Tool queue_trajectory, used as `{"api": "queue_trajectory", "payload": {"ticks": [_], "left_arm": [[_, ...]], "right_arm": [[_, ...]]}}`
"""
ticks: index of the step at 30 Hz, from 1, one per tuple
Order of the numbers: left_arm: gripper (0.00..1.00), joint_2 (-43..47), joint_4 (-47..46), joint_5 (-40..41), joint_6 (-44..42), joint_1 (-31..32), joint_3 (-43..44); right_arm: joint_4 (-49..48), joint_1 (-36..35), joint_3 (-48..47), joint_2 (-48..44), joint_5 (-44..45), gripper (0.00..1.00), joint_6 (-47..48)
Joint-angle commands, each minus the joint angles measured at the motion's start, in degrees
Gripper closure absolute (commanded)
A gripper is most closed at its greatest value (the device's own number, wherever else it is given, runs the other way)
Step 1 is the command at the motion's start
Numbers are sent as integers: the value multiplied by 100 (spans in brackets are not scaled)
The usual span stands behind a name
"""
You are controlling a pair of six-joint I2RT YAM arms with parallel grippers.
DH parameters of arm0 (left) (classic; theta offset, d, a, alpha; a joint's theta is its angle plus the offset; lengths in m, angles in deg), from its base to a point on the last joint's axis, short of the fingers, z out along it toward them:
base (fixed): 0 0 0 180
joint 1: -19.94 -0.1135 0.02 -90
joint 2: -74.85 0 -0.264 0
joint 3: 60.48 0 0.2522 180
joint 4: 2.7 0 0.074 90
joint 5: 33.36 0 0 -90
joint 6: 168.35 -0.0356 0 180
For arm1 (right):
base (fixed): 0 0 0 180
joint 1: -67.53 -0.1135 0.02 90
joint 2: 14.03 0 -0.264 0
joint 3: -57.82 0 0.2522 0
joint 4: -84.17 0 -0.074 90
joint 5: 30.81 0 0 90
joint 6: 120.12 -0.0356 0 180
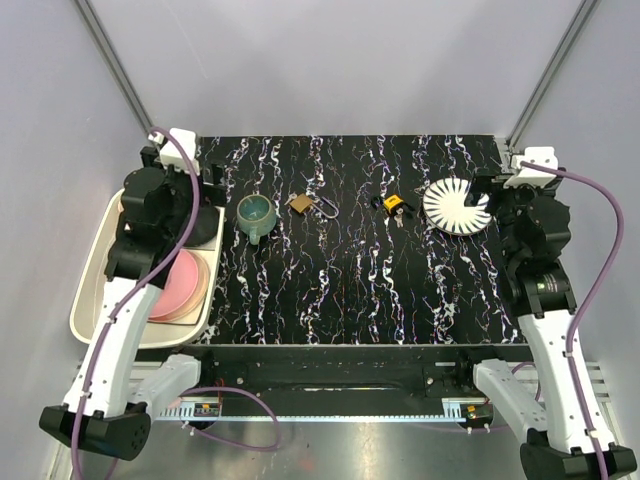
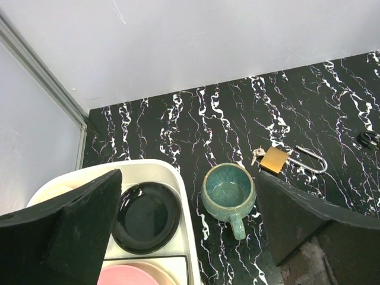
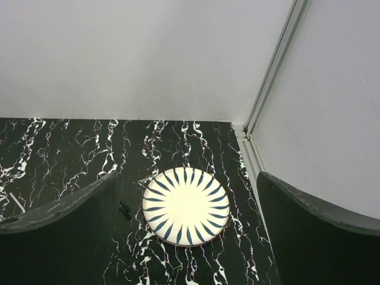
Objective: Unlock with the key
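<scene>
Left arm [image 1: 140, 240] was folded back at the left edge of the tabletop [image 1: 340, 290], with its wrist above the tray [image 1: 88, 290]. The left jaws stood spread wide and held nothing, clear of the surface. The two dark fingers [image 2: 77, 231] framed the tray corner and the mug [image 2: 228, 190] in the left wrist view.

Right arm [image 1: 540, 250] was folded back in the same way at the right edge, beside the striped plate [image 1: 457, 205]. The right jaws were also spread wide and empty, and their fingers [image 3: 65, 237] sat to either side of that plate in the right wrist view.

Count on the tabletop:
- One brass padlock [image 1: 299, 203] lay flat just right of the mug and apart from it, with its shackle pointing right. A small silvery piece showed at the body's left end; I could not tell what it was.
- One key bunch [image 1: 393, 204] with a yellow tag lay between the padlock and the striped plate, well apart from the padlock. The number of keys on it could not be made out.
- One teal mug stood upright with its handle toward the near edge, and nothing was visible inside it.
- One white plate with dark radial stripes carried nothing.

Containers: one cream tray sat at the left, on the tabletop's left end. It held one black dish [image 2: 145, 217] at its far end. Nearer the arm's base lay pink plates [image 1: 180, 285] in a stack. The number of pink plates could not be told.
</scene>
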Motion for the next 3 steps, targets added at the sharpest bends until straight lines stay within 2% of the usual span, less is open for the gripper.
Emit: {"api": "queue_trajectory", "payload": {"ticks": [1,3], "left_arm": [[1,21,-111,91,79,-42,252],[1,21,-137,100,87,-42,235]], "right_arm": [[44,0,-300,38,-85,1,92],[52,0,-326,55,-111,0,92]]}}
